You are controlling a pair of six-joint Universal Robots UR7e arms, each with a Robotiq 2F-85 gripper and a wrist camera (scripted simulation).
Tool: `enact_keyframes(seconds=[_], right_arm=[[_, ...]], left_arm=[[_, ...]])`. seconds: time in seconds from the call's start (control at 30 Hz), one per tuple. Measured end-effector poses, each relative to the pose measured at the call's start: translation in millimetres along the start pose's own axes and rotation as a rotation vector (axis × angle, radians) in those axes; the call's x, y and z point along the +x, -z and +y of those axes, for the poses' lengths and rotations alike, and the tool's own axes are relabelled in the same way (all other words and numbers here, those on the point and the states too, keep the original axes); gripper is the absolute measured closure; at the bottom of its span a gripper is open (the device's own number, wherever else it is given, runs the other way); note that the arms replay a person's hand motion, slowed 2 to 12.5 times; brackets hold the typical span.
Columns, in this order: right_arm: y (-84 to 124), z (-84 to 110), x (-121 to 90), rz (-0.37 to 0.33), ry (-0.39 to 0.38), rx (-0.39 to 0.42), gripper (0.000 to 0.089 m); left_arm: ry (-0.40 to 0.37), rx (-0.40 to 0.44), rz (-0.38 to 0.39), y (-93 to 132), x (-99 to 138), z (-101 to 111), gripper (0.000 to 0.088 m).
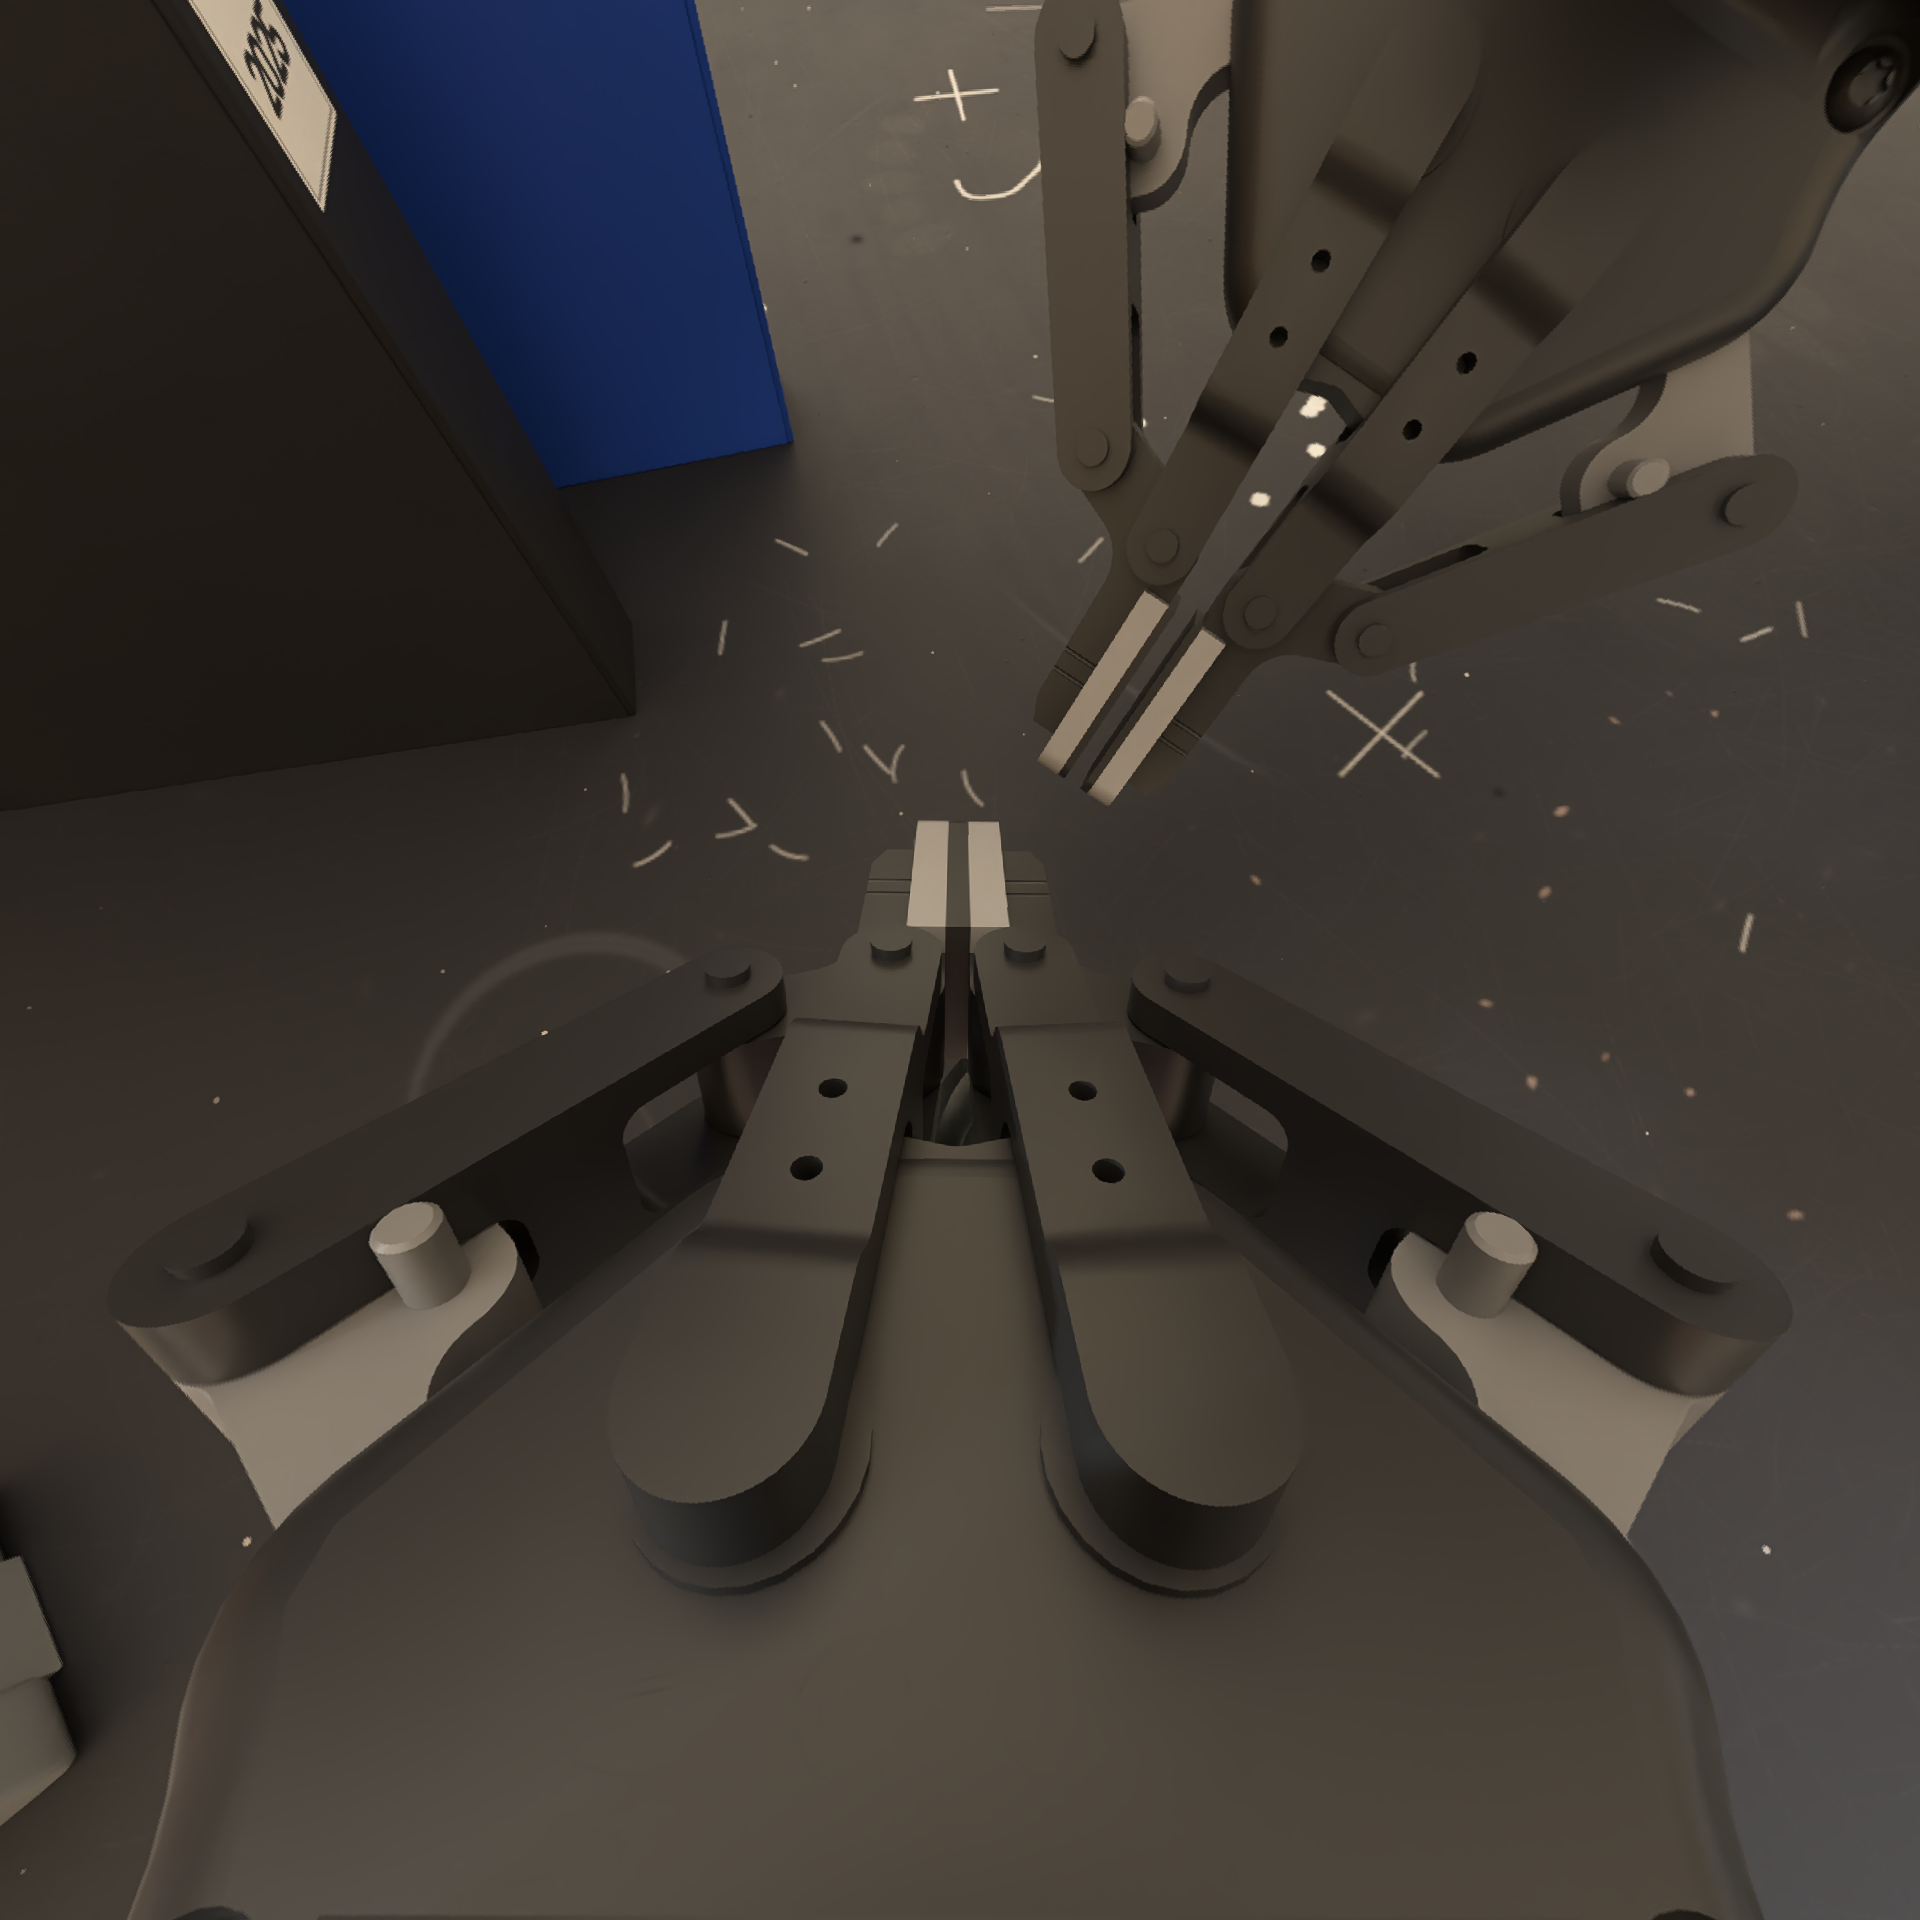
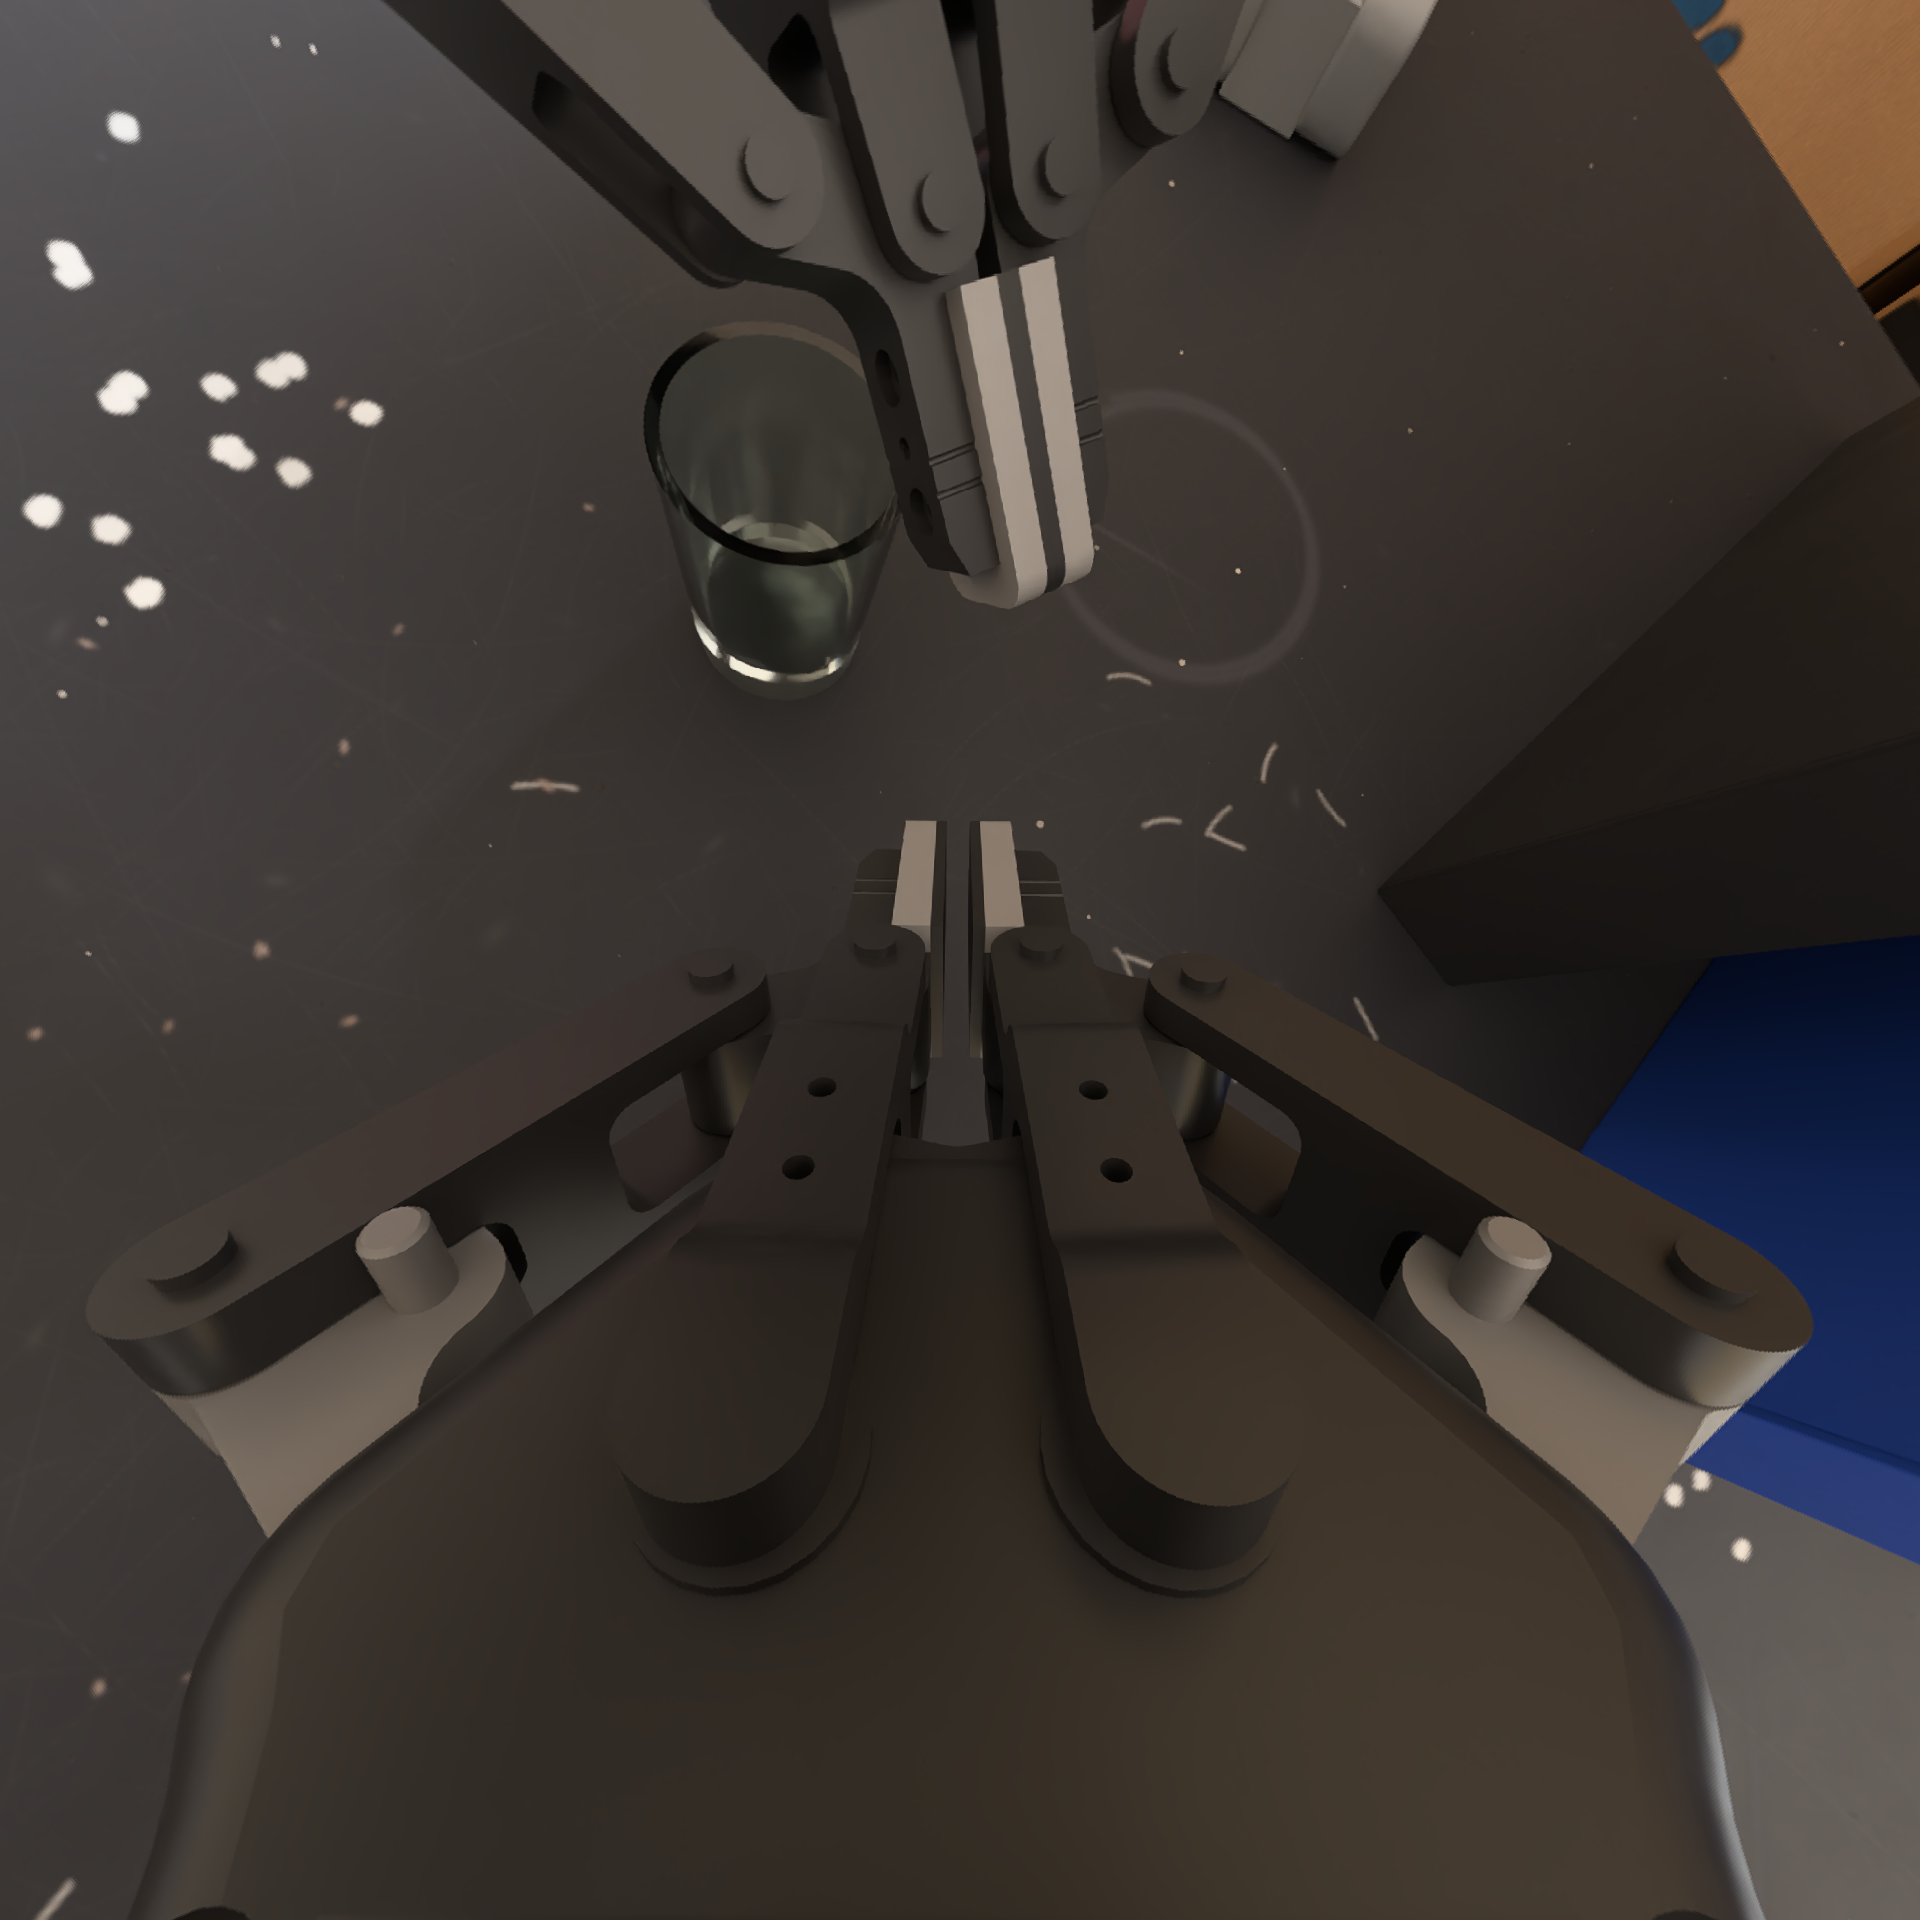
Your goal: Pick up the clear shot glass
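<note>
Left fingers pressed together, right fingers slightly apart, both holding nothing: left gripper (image 1: 958, 831) and right gripper (image 2: 958, 831) tip to tip over dark scuffed table (image 2: 416, 831). Clear shot glass (image 2: 774, 520) upright, just beside left gripper's tips. Black box (image 1: 260, 499) and blue box (image 1: 582, 239) nearby.

Scuffed dark table (image 2: 416, 883) bearing shot glass (image 2: 769, 520), black box (image 1: 208, 468), blue box (image 1: 582, 229)

Clear shot glass (image 2: 769, 520), upright, empty
</note>
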State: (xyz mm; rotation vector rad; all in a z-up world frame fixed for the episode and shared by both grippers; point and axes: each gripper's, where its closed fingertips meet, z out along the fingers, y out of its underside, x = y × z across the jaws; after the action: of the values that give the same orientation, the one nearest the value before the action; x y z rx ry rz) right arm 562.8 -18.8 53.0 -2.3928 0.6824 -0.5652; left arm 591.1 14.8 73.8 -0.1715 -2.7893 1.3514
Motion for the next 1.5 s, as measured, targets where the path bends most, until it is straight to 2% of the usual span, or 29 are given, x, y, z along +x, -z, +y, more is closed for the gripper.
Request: enact_keyframes(seconds=[0.3, 0.6, 1.03, 1.5], right_arm=[[4, 0.7, 3, 0.022, 0.107, -0.102, 0.0854], [9, -0.9, 4, 0.022, 0.169, -0.192, 0.0854], [11, -1.6, 6, 0.015, 0.199, -0.309, 0.085], [11, 2.8, 9, 0.046, 0.194, -0.434, 0.0851]], left_arm=[[-0.005, -0.002, -0.004, -1, 0, 0, 0.0882], [-0.007, -0.003, -0.007, -1, 0, 0, 0.0882], [-0.007, -0.001, -0.005, -1, 0, 0, 0.0882], [-0.006, 0.001, -0.005, -2, 1, -1, 0.0882]])
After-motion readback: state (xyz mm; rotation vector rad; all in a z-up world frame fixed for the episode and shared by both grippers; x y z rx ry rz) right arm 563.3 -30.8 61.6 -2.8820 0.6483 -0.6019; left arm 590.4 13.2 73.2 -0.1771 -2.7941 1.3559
